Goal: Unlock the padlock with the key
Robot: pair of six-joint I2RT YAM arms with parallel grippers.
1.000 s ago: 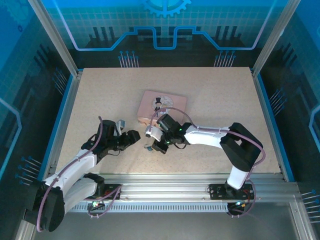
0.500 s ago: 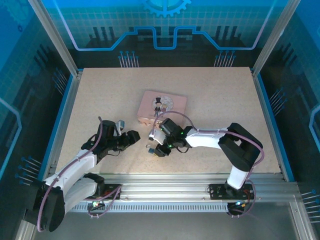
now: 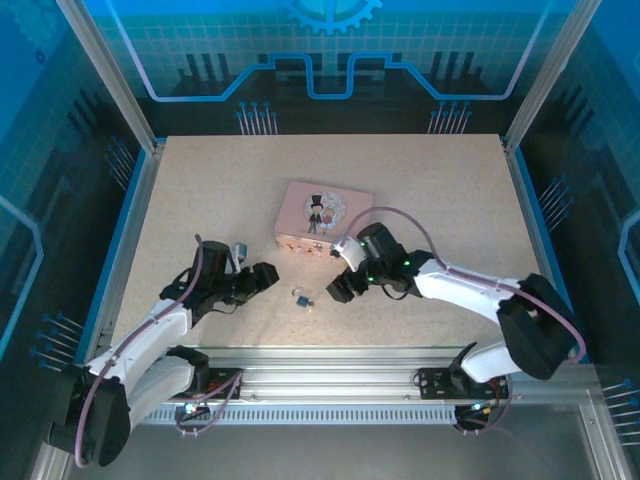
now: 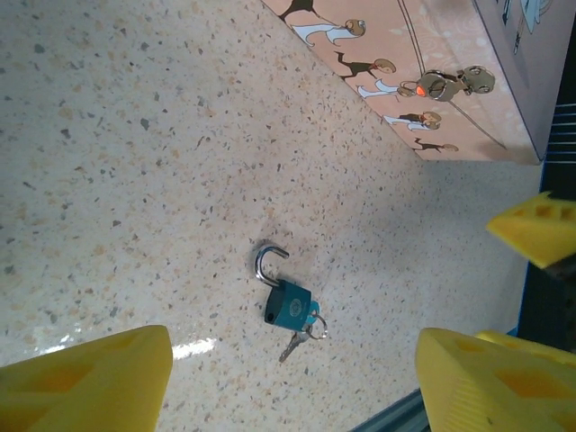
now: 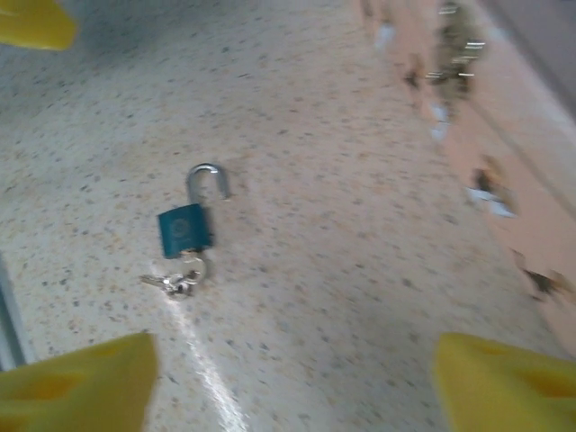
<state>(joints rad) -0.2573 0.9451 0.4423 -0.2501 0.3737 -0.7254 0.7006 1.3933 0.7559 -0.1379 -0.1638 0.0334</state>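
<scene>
Both pincers, left (image 3: pixel 262 278) and right (image 3: pixel 338 290), are hanging wide and empty on either side of the tiny dark blue-grey padlock (image 4: pixel 288 304). It is lying flat, silvery shackle swung open (the job looking done), the thin silvery key (image 4: pixel 292 344) at its base. Any retreat is calling for a clean lift, no nudging. Blue-lit panels are enclosing the speckled beige worktop (image 3: pixel 200 190), which is carrying a pink rectangular tin (image 3: pixel 323 215) nearby.

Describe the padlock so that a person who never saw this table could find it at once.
Find the pink tin in the middle of the speckled table. Just in front of it, toward the near edge, lies the padlock: tiny, teal-blue, silvery shackle swung open, small key at its base.
</scene>
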